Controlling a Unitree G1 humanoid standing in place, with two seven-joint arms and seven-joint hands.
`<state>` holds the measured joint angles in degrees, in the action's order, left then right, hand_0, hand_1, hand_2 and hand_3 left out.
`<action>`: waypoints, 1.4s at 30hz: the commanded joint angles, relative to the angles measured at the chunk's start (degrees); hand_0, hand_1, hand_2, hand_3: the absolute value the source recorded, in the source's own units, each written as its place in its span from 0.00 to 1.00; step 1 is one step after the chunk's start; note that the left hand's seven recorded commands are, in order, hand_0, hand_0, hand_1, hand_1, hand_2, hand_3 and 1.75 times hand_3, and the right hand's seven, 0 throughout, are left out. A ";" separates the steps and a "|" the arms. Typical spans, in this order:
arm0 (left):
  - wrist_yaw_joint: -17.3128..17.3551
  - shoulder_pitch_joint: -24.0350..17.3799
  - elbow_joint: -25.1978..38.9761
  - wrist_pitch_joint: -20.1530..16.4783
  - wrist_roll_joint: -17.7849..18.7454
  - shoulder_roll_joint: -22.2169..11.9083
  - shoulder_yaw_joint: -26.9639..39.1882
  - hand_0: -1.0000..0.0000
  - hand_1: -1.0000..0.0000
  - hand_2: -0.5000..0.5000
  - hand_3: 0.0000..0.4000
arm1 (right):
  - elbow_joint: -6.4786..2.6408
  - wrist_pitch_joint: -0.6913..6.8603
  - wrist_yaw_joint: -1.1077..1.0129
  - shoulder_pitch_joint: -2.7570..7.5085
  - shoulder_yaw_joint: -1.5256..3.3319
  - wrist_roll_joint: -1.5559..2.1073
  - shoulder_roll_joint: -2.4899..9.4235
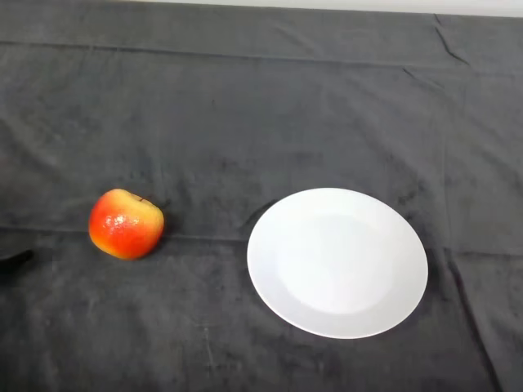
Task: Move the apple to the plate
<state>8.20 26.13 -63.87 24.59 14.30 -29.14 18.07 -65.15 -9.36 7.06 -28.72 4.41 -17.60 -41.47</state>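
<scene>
You only get a sliver of your left hand (11, 261) here: a small black tip poking in at the left edge of the head view, a bit below mid-height. It tapers to a point aimed right and slightly up. Everything behind that tip is cut off by the frame edge, so you can't read wrist angle or arm pose. Too little shows to tell you whether the hand is open or closed, and it has nothing visible in it.
</scene>
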 commanded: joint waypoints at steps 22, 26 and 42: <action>2.72 4.74 2.07 4.83 -9.62 5.47 -9.93 1.00 1.00 0.50 0.00 | -1.13 0.76 -0.76 3.89 0.92 -0.81 1.99; 3.69 4.72 1.92 5.76 -10.83 5.65 -11.23 1.00 1.00 0.50 0.00 | -1.11 0.78 -0.77 3.90 0.92 -0.80 1.99; 3.98 5.74 1.01 8.71 -16.66 9.07 -17.68 1.00 1.00 0.50 0.00 | -1.06 0.82 -0.79 3.92 0.90 -0.81 1.99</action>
<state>11.25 30.34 -63.64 32.71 -0.83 -21.64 1.88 -65.01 -9.26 7.06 -28.72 4.31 -17.62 -41.66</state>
